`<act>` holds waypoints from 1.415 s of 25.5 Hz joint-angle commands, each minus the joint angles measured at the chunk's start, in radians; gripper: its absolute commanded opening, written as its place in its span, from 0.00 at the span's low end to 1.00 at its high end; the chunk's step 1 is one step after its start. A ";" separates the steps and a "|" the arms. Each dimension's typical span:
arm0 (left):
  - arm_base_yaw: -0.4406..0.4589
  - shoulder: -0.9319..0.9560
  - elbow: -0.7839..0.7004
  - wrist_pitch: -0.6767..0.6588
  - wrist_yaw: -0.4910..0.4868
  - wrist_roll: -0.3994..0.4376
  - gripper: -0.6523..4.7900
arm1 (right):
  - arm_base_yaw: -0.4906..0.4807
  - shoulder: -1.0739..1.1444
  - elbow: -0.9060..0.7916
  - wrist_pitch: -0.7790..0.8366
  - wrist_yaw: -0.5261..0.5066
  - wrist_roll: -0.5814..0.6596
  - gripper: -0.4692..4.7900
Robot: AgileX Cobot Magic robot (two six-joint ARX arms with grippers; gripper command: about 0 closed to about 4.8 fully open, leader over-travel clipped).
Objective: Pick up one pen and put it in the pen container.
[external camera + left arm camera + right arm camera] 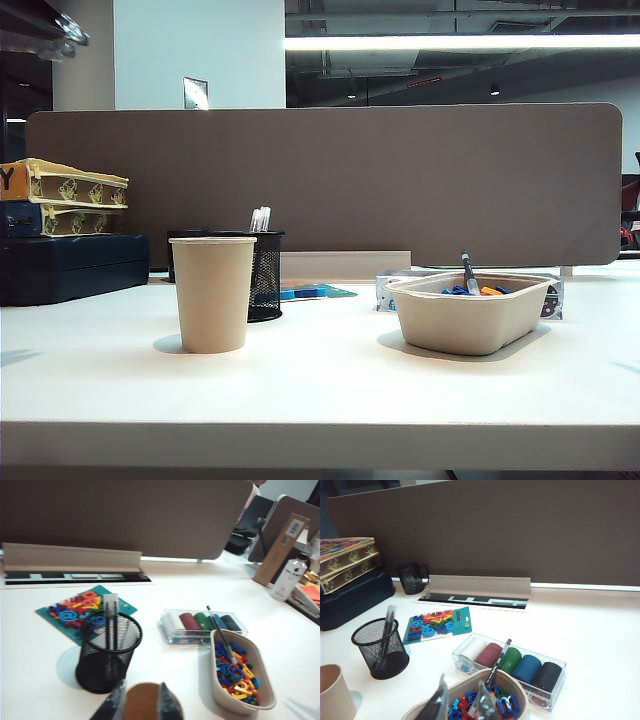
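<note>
Nearest the exterior camera, a tan paper cup (213, 293) is standing on the white table (320, 390), with the pen container (265, 275) just behind it and partly hidden. That black mesh cup is already holding two pens (111, 625) with pale tops, leaning upright against its far wall.

To its right, the shallow beige tray (470, 325) is sitting with small blue, orange and yellow pieces (235, 672) heaped inside. One pen (498, 662) is lying tilted in this tray, its lower end among the pieces and its upper end resting over the far rim, toward a clear box of coloured rolls (512, 667) just beyond.

A teal card of coloured letters (438, 623) is lying flat behind the container, near a long cable slot (475, 600) at the foot of the brown divider (330, 180). Stacked boxes (65, 230) are sitting at the far left.

Only the left arm is showing in the exterior view. The left gripper (139, 702) is held high, to the left of the paper cup, fingers parted and holding nothing. The right gripper (457, 705) is held high, away from the tray, fingers likewise apart and empty, well away from the pen.
</note>
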 commanded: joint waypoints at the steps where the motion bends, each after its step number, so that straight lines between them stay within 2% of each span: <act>1: -0.004 0.051 0.016 0.095 0.068 -0.003 0.27 | 0.001 0.019 0.007 0.062 -0.027 0.006 0.24; 4: -0.005 0.089 0.016 0.204 0.097 -0.042 0.27 | 0.002 0.060 0.007 0.068 -0.027 0.065 0.30; 8: -0.005 0.117 0.018 0.213 0.101 -0.094 0.27 | 0.002 0.122 0.007 0.070 -0.040 0.111 0.30; 14: -0.006 0.184 0.021 0.220 0.127 -0.153 0.27 | 0.002 0.221 0.009 0.135 -0.053 0.113 0.30; 19: -0.032 0.230 0.042 0.222 0.125 -0.152 0.28 | 0.003 0.321 0.045 0.152 -0.053 0.113 0.30; 29: -0.130 0.439 0.217 0.224 0.125 -0.152 0.28 | 0.002 0.525 0.171 0.170 -0.053 0.114 0.30; 36: -0.153 0.499 0.252 0.225 0.125 -0.152 0.28 | 0.002 0.605 0.207 0.172 -0.053 0.144 0.30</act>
